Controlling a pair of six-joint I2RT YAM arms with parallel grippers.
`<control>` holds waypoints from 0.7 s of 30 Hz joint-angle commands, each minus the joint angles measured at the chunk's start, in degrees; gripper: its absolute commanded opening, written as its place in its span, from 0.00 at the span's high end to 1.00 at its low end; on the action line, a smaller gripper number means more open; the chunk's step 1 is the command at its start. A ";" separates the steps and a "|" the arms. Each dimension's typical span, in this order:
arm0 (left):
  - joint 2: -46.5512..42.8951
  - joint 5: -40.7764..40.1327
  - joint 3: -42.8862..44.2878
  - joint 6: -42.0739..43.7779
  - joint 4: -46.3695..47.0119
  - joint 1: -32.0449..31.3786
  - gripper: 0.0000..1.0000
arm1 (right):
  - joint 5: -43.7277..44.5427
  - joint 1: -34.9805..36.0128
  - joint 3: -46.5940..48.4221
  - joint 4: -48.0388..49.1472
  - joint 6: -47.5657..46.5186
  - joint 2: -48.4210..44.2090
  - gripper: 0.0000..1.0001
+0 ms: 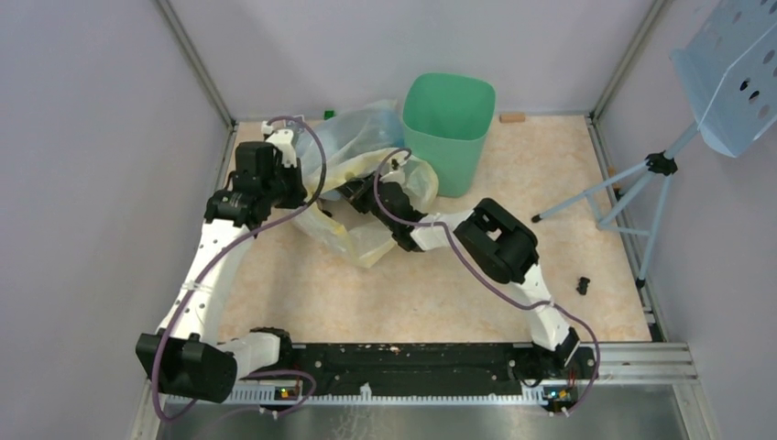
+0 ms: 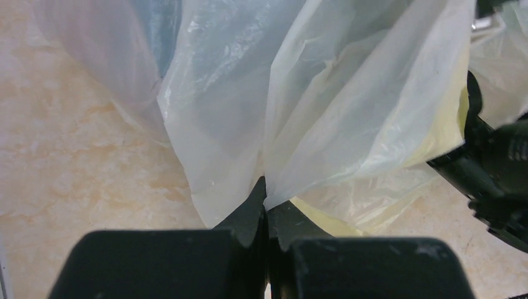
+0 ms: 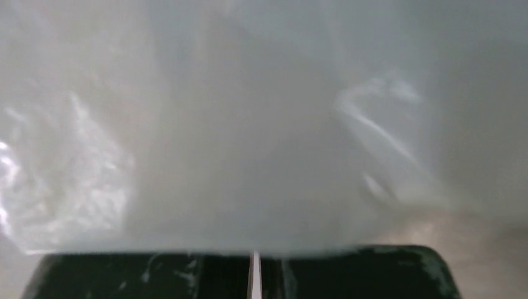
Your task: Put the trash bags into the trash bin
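Note:
The mint-green trash bin point(image 1: 447, 128) stands upright and open at the back of the table. Just left of it lies a crumpled heap of film: the light-blue trash bag point(image 1: 359, 131) on top and a bigger clear yellow-tinted bag point(image 1: 365, 240) under and in front of it. My left gripper point(image 1: 307, 192) is at the heap's left side. In the left wrist view it point(image 2: 266, 202) is shut on a fold of pale film point(image 2: 236, 112), with yellow film point(image 2: 436, 140) behind. My right gripper point(image 1: 354, 196) reaches in from the right. Grey-blue film point(image 3: 261, 124) fills its view and hides its fingertips point(image 3: 254, 252), which stand almost together.
A blue perforated panel point(image 1: 738, 73) on a tripod point(image 1: 641, 183) stands at the right. A small black part point(image 1: 583, 285) lies near the right edge. A wooden block point(image 1: 512, 117) and a small green piece point(image 1: 328, 114) lie by the back wall.

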 commanded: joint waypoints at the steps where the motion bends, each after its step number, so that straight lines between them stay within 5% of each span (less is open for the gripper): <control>1: -0.12 -3.61 -0.21 -0.40 4.90 1.05 1.00 | 2.49 0.58 -8.02 3.20 -5.54 -11.19 1.00; 12: 1.45 -1.30 -8.67 -6.55 13.61 1.15 1.00 | -0.03 1.02 -30.80 2.03 -13.34 -40.11 1.00; 21: 6.48 2.60 -12.44 -10.70 16.82 1.15 1.00 | 4.11 0.07 -32.28 -23.31 -28.83 -66.16 1.00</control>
